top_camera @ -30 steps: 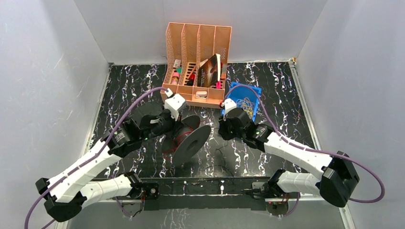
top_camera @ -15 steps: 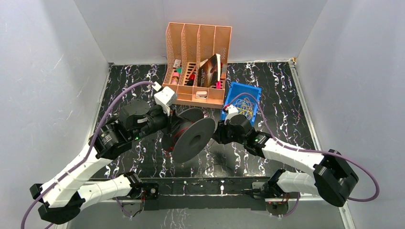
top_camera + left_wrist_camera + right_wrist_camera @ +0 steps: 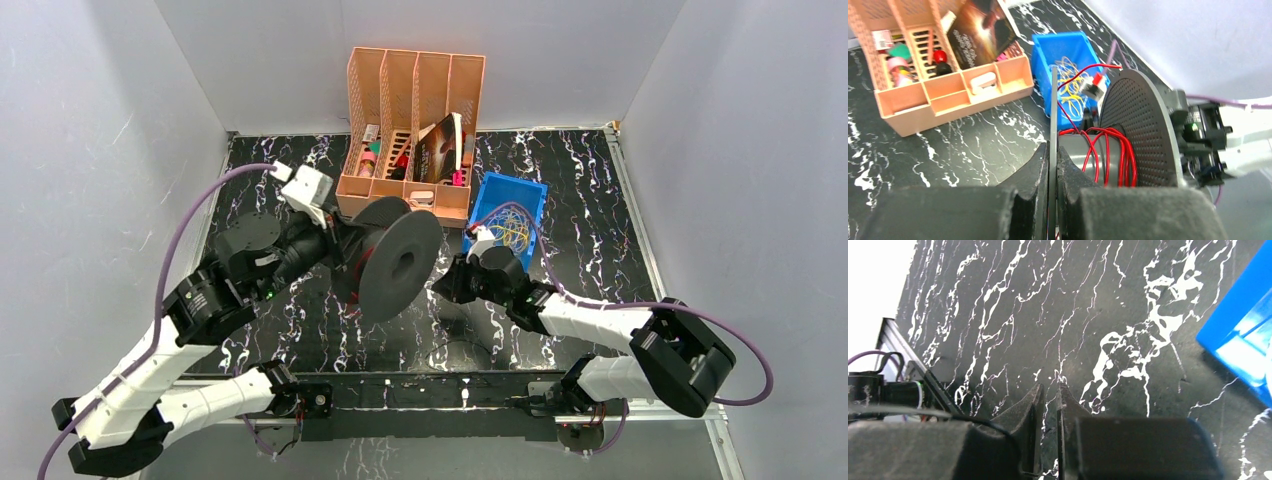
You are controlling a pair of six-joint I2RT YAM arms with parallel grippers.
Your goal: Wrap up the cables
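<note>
Looping half-hidden round the spool [image 3: 1140,125], red cable [image 3: 1129,162]; right fingers [image 3: 1029,407] perhaps empty.

White-shelled arms [image 3: 150,362], black joint housings [image 3: 690,360], purple cords [image 3: 183,222], dark grainy gripper fingers [image 3: 1023,195].

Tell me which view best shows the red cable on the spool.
Left wrist: the red cable shows as clear loops around the hub of the spool. Top external shows barely a red sliver between the discs; right wrist shows none of it.
</note>
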